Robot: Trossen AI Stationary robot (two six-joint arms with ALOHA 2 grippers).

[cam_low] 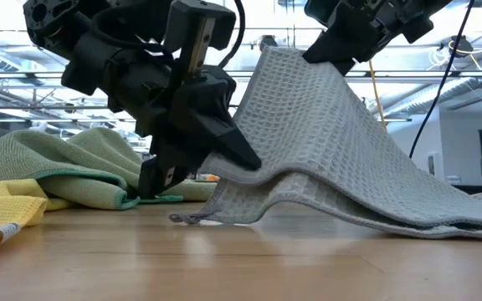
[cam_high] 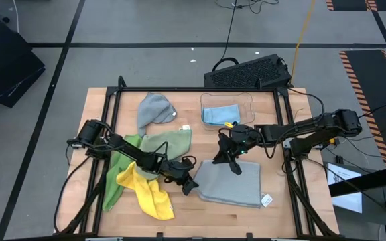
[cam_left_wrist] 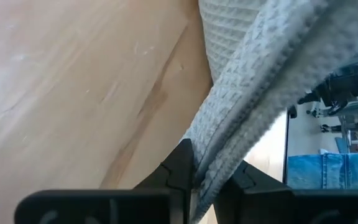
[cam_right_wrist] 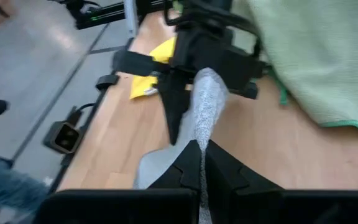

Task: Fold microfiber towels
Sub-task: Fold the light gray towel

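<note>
A grey waffle-weave towel (cam_high: 232, 184) lies near the table's front edge, right of middle, tented up at its far side. My left gripper (cam_high: 190, 187) is shut on its left edge, low over the table. My right gripper (cam_high: 235, 165) is shut on its raised far part, above the table. A second grey towel (cam_high: 154, 108), a sage green one (cam_high: 169, 142), a bright green one (cam_high: 116, 175) and a yellow one (cam_high: 150, 193) lie in a loose heap on the left half. A light blue towel (cam_high: 220, 115) lies in the clear bin. My left gripper pinches the grey towel's left edge (cam_left_wrist: 211, 163) between its two fingers, coming slantwise down from the table's left. That edge is raised a little off the wood (cam_low: 224, 171); how many layers are held, I cannot tell. My right gripper pinches a bunched bit of the towel's far part (cam_right_wrist: 205, 127) between its two fingers, slanting down from the table's right. That part is lifted (cam_low: 308, 63), and the cloth slopes down from it to the table on both sides.
The clear plastic bin (cam_high: 246, 100) stands at the far middle, with a black box-like case behind the table's far edge. Black frame rails (cam_high: 293, 181) run along the table's sides. Bare wood (cam_high: 179, 224) shows in front of the grey towel.
</note>
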